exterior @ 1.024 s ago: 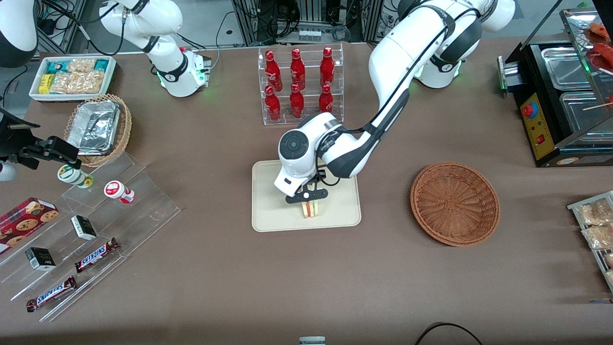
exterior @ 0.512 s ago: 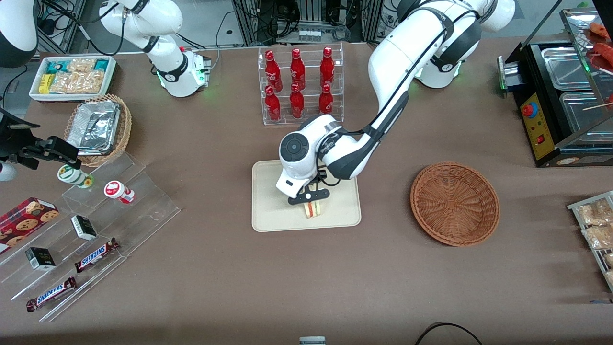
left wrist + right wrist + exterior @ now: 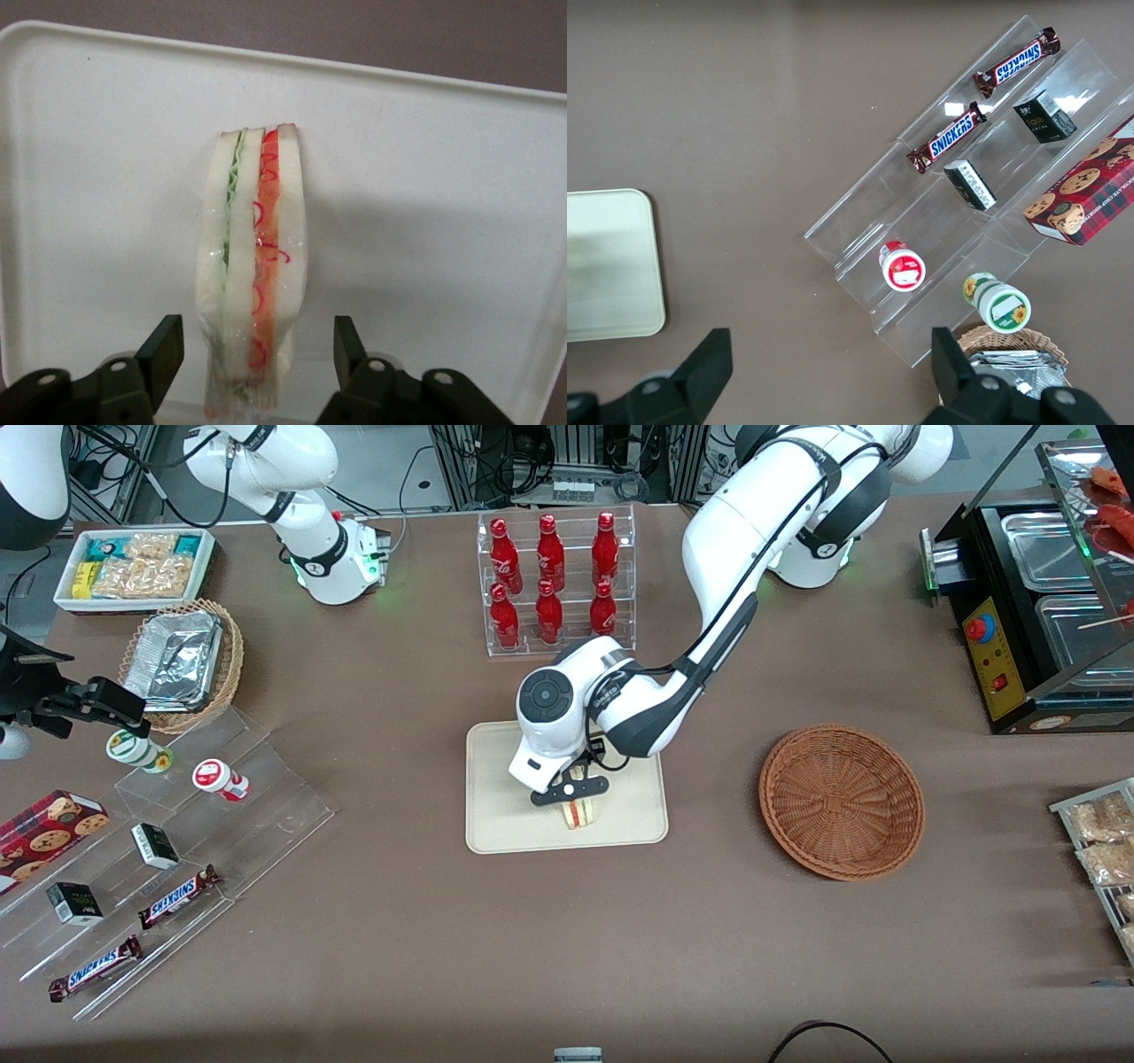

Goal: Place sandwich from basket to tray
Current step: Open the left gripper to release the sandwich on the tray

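Note:
The sandwich [image 3: 580, 813] [image 3: 254, 266], a wrapped wedge of white bread with red and green filling, stands on edge on the cream tray [image 3: 496, 815] [image 3: 425, 221], near the tray's edge closest to the front camera. My left gripper [image 3: 571, 790] [image 3: 257, 354] hovers directly over it, open. Its two black fingers [image 3: 164, 350] flank the wedge with a clear gap on each side, touching nothing. The reddish-brown wicker basket [image 3: 841, 802] sits empty toward the working arm's end of the table.
A clear rack of red bottles [image 3: 554, 584] stands farther from the front camera than the tray. Toward the parked arm's end are acrylic snack steps [image 3: 159, 850], a tan basket with foil trays [image 3: 182, 662] and a white snack bin [image 3: 133, 567]. A black warmer [image 3: 1036, 611] stands at the working arm's end.
The gripper has opened and let go of the sandwich, which stays standing on the tray. Little else has moved.

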Action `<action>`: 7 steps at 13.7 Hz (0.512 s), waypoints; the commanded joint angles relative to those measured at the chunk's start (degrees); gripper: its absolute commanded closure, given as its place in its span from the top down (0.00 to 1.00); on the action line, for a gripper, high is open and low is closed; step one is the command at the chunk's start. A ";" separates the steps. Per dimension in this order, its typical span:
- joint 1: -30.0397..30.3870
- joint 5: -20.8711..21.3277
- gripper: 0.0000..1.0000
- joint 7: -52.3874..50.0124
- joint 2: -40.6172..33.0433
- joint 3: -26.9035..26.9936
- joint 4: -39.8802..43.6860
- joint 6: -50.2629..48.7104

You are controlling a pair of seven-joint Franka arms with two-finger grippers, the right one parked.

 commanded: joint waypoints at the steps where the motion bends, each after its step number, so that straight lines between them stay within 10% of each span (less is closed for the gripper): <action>1: 0.07 0.77 1.00 -0.10 -3.69 0.11 -0.25 -3.06; 7: 4.36 -3.28 1.00 4.81 -8.35 -0.07 -0.95 -5.70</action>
